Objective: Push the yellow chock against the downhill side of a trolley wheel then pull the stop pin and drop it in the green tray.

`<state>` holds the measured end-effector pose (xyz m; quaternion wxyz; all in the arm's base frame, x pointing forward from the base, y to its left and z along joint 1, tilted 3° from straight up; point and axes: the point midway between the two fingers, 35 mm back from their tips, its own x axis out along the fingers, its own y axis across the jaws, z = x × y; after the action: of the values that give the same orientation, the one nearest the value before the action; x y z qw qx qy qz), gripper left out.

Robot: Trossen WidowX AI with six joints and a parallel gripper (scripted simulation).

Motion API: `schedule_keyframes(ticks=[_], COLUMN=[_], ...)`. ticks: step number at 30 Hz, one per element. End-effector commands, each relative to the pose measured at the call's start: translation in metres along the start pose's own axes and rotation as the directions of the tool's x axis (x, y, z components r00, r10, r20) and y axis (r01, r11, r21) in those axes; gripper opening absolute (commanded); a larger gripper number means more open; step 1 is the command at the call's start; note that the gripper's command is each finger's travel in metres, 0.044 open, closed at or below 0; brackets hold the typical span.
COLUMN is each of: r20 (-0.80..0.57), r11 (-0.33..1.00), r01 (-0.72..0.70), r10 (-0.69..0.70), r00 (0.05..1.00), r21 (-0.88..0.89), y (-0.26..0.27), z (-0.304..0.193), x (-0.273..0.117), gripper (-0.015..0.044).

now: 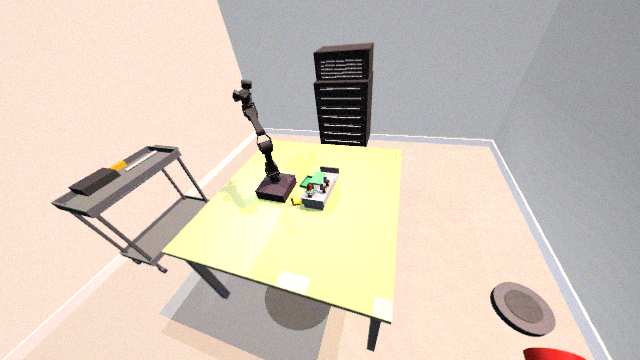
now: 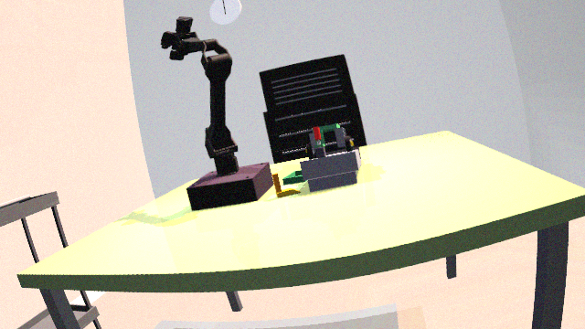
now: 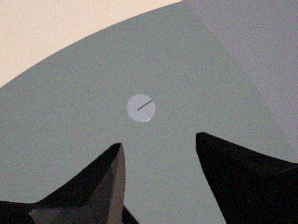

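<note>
My gripper [image 1: 237, 95] [image 2: 170, 47] [image 3: 160, 145] is raised high above the table, far up and left of the ramp. Its fingers are part open with nothing between them. The trolley [image 1: 318, 180] [image 2: 331, 127], with a green top, stands on the grey ramp [image 1: 313, 204] [image 2: 331, 166]. The stop pin's red head [image 1: 310, 187] [image 2: 317, 132] shows upright at the trolley's near end. The yellow chock [image 1: 297, 203] [image 2: 289, 192] lies on the table beside the ramp's near left corner, its orange handle up. The green tray [image 1: 304, 182] [image 2: 292, 177] sits left of the ramp, partly hidden.
The arm's dark base [image 1: 276, 188] [image 2: 228, 185] stands on the table [image 1: 310, 240] [image 2: 292, 238] just left of the chock and ramp. A black cabinet [image 1: 343, 95] [image 2: 311, 98] stands behind the table, and a grey cart [image 1: 145, 167] at the left.
</note>
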<state>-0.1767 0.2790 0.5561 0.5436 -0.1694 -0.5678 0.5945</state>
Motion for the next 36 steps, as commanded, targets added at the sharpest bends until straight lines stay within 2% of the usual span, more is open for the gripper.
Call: schedule_keyframes(ticks=[1, 9, 18, 26, 36], r20=[-0.098, -0.293, -0.506, -0.677, -0.852], r11=[0.994, 0.956, 0.886, 0.813, 0.716], r01=[-0.044, -0.154, -0.313, -0.464, -0.642], r10=[0.034, 0.077, 0.108, 0.122, 0.129], r00=[0.995, 0.953, 0.856, 0.726, 0.508], r21=[-0.103, -0.25, -0.341, -0.352, -0.275], y=[0.01, 0.021, 0.025, 0.023, 0.017], z=[-0.037, -0.11, -0.193, -0.262, -0.339], x=[0.005, 0.003, -0.018, -0.052, -0.117], gripper=[0.019, 0.019, 0.019, 0.019, 0.019])
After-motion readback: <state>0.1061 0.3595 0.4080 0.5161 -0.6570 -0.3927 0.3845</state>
